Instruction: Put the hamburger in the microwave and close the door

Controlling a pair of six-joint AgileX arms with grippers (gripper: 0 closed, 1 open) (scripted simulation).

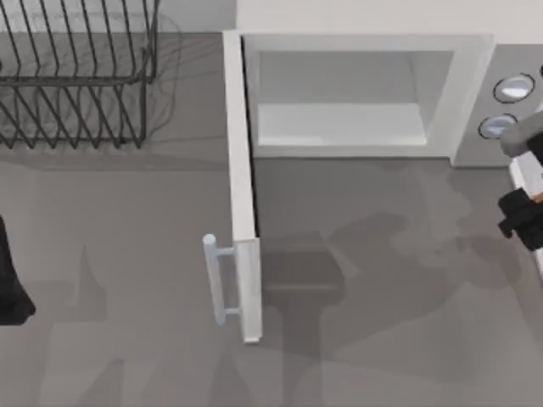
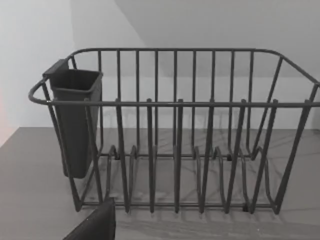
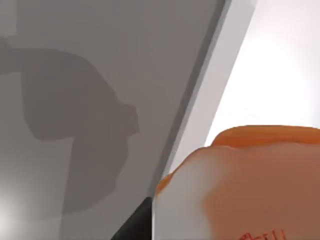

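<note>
Hamburger [image 3: 250, 180] w/ unreadable red marks by right gripper [image 1: 519, 216]; door [image 1: 241, 195] open.

microwave [image 1: 472, 76]: smooth white shell, matt pale cavity, grey panel beside it with two shiny silver knobs [image 1: 514, 87]. door [image 1: 242, 186]: same smooth white, handle [image 1: 216, 280] pale satin metal look. dish rack [image 2: 175, 130] left of microwave: thin dark wire, matt; cup [image 2: 75, 120] on it dull dark plastic. table [image 1: 382, 322]: flat matt grey. hamburger [image 3: 250, 185]: smooth, slightly glossy orange-and-cream.

Grey table [image 1: 382, 339] with microwave [image 1: 475, 93] and dish rack [image 1: 76, 85].
</note>
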